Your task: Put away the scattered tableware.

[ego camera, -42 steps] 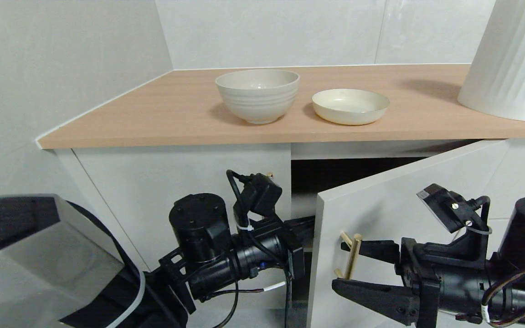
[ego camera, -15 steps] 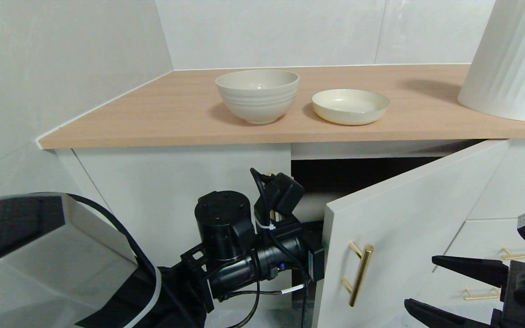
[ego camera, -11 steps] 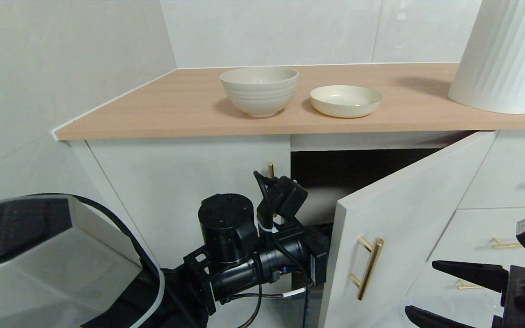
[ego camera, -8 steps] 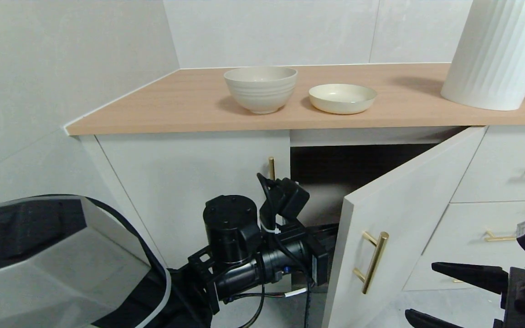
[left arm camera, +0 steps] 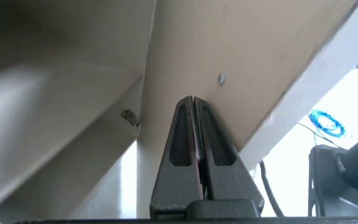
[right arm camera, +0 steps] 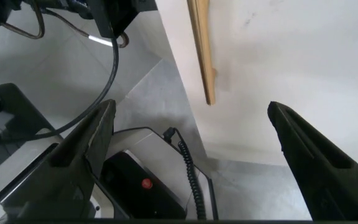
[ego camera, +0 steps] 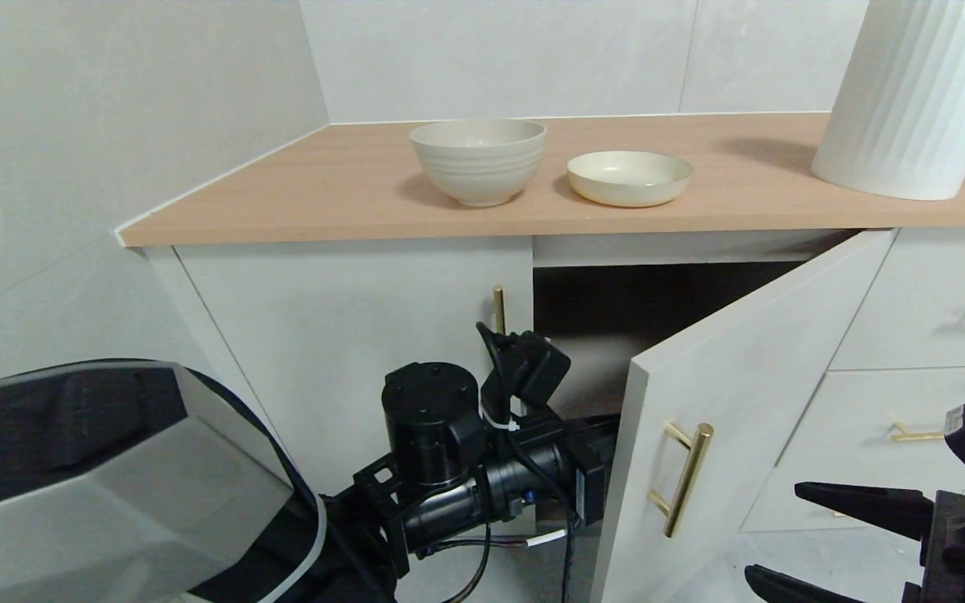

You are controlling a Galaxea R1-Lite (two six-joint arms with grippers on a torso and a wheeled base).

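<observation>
Open cabinet below a countertop, with two dishes waiting on it.

We see a long light-wood countertop over a white cabinet. The cabinet's right-hand white door is swung open towards us. A tall white ribbed vessel stands at the far right of the counter. Left of it, near the middle, a ribbed cream ceramic bowl sits just beside a shallow cream dish, the two slightly apart. Our left gripper is behind the open door, its fingers pressed together on nothing. Our right gripper hangs spread wide and empty, near right of the door's slim brass bar handle.
</observation>
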